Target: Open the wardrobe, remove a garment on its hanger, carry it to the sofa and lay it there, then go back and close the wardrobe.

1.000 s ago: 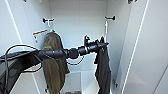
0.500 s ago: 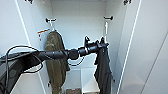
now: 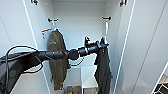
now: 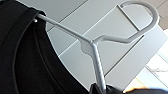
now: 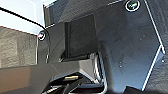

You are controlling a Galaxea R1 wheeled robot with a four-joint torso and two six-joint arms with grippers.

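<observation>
My left claw (image 3: 104,45) meets the garment (image 3: 102,68) inside the open wardrobe (image 3: 77,30); whether it grips, I cannot tell. The hanger (image 4: 100,50) hook hangs free.

No readable text, label, brand or number appears anywhere. A small orange tag (image 3: 46,30) sits on the wardrobe's (image 3: 77,30) inner left wall, but any writing on it is illegible.

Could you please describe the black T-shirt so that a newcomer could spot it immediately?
Look inside the open white wardrobe. The black T-shirt hangs on the right side on a white hanger, at the left gripper. Unlike the bulkier olive jacket on the left, it is black and thin.
</observation>
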